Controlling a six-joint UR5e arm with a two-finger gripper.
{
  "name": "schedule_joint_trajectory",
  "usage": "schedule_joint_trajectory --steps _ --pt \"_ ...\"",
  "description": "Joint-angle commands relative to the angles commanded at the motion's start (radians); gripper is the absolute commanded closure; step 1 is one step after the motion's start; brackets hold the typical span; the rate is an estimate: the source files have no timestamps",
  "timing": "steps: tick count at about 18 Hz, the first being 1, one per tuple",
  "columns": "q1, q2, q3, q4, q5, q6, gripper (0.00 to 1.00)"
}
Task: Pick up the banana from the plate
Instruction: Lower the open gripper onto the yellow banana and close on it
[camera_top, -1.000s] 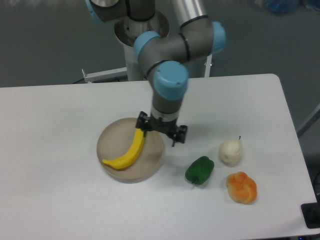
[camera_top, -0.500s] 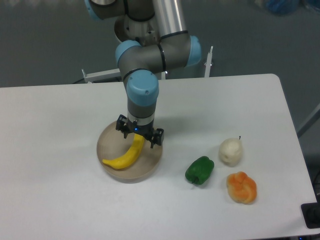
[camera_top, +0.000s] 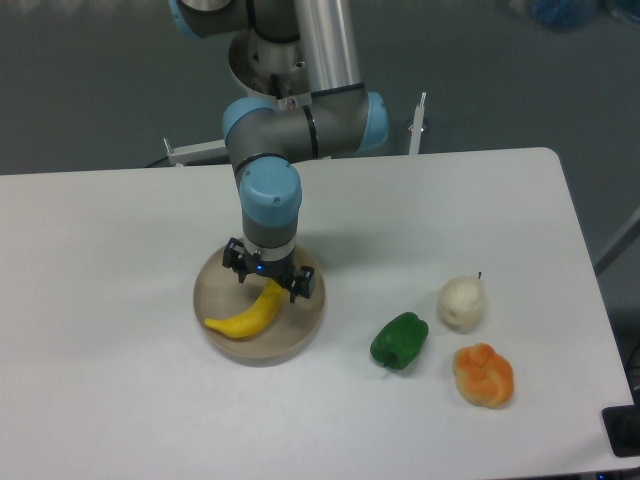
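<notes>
The banana (camera_top: 250, 313) lay across the plate (camera_top: 300, 335), its lower tip toward the plate's left rim and its upper end under the gripper (camera_top: 268, 279). We judged the step in hand to be the final descent for the grasp: the jaws stood over the banana's upper end, spread apart with one finger on each side of it, and they had hold of nothing that we could see. We could not tell whether the fingertips already touched the fruit. The next move, in our view, called for lowering a little more if needed, closing across the banana's narrow width, then lifting straight up off the plate. The arm reached down from behind the plate, wrist vertical, tool pointing straight at the counter (camera_top: 100, 400).
</notes>
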Motion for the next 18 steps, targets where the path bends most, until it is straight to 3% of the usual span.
schedule_joint_trajectory --steps 3,5,10,18 --pt "-0.009 -0.015 0.009 -0.002 0.015 0.002 0.49" --pt "-0.009 -0.015 0.011 -0.002 0.014 0.003 0.61" --pt "-0.009 -0.011 0.012 -0.003 0.012 0.003 0.67" --pt "0.021 0.032 0.047 -0.011 0.014 0.02 0.69"
